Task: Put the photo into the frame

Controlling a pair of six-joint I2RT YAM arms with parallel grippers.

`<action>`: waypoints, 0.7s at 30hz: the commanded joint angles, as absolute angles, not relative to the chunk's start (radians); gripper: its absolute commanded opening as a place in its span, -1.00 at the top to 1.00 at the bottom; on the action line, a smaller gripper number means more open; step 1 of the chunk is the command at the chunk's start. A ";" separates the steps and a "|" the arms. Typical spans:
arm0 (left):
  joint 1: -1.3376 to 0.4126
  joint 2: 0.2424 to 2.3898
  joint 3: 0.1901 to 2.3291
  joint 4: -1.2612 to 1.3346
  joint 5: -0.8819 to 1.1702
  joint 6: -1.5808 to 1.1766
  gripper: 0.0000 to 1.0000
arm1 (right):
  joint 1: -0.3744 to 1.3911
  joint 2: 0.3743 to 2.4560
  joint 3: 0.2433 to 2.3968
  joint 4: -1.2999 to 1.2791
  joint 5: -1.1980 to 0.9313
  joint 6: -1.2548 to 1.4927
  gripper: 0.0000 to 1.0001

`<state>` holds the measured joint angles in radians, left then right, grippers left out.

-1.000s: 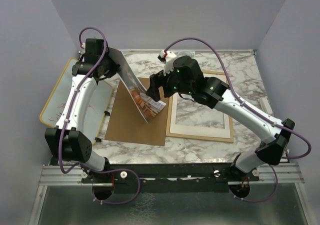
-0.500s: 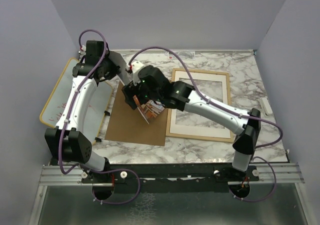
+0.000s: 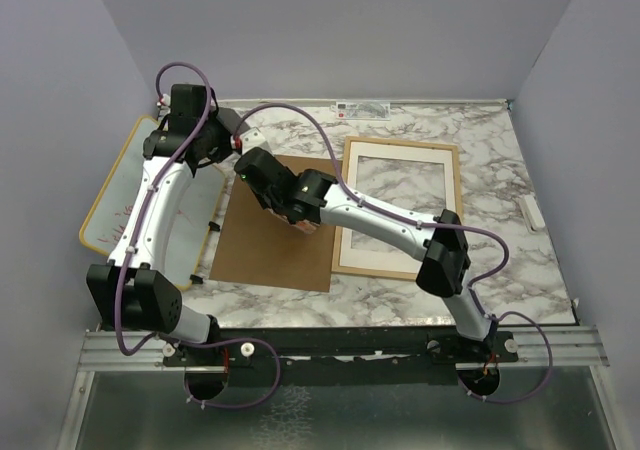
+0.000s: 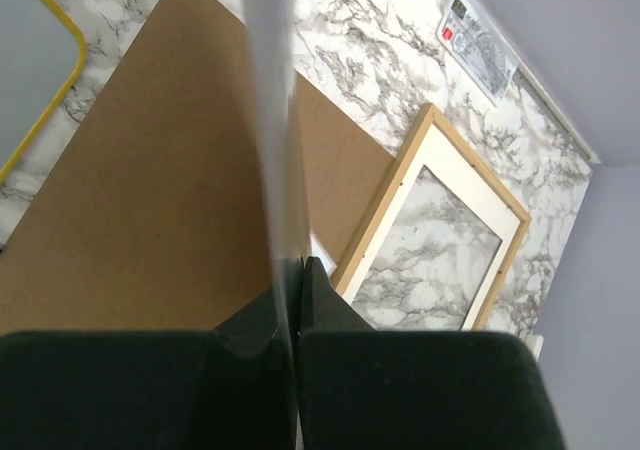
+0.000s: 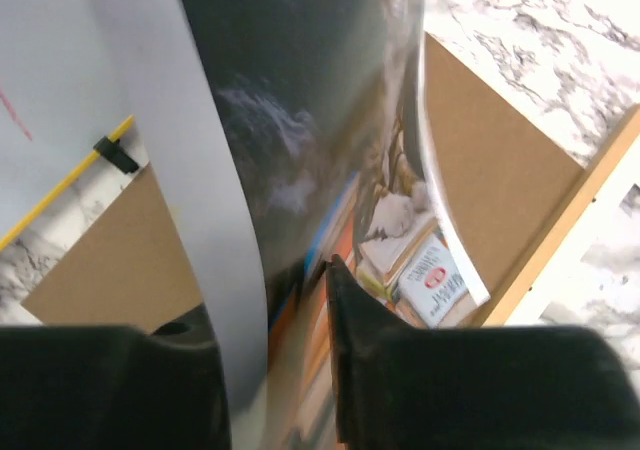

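The photo (image 4: pixel 268 120) stands on edge over the brown backing board, seen edge-on in the left wrist view. My left gripper (image 4: pixel 295 265) is shut on its upper part, near the back left (image 3: pixel 222 130). My right gripper (image 5: pixel 265 300) has reached across to the same sheet (image 3: pixel 258 170). One of its fingers stands on each side of the curved photo (image 5: pixel 330 150), and a gap remains between them. Its right fingertip (image 5: pixel 335 275) touches the printed face. In the top view only the photo's lower corner (image 3: pixel 305 225) shows below the arm. The frame (image 3: pixel 405 146) lies flat to the right.
The brown backing board (image 3: pixel 260 255) lies under the photo, its right edge tucked against the frame. A whiteboard (image 3: pixel 110 210) with a yellow rim lies at the far left under the left arm. A small white piece (image 3: pixel 533 213) lies near the right wall.
The right arm has swung left from over the frame to the photo, and its jaws have narrowed around the sheet. The left arm has kept hold and hardly moved.
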<state>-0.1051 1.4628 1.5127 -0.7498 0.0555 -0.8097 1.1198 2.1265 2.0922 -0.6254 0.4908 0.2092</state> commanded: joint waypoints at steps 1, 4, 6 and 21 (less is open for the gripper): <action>-0.109 1.422 1.499 -0.755 0.060 -0.820 1.00 | 1.120 2.095 2.102 -0.624 0.590 0.241 0.74; -0.108 1.421 1.509 -0.755 0.065 -0.815 0.48 | 1.119 2.050 2.044 -0.586 0.581 0.242 0.99; -0.107 1.418 1.528 -0.755 0.063 -0.807 0.15 | 1.117 2.021 2.013 -0.568 0.571 0.247 0.99; -0.105 1.381 1.707 -0.685 0.193 -0.727 -0.98 | 0.764 1.707 1.754 -0.443 -0.060 0.420 0.99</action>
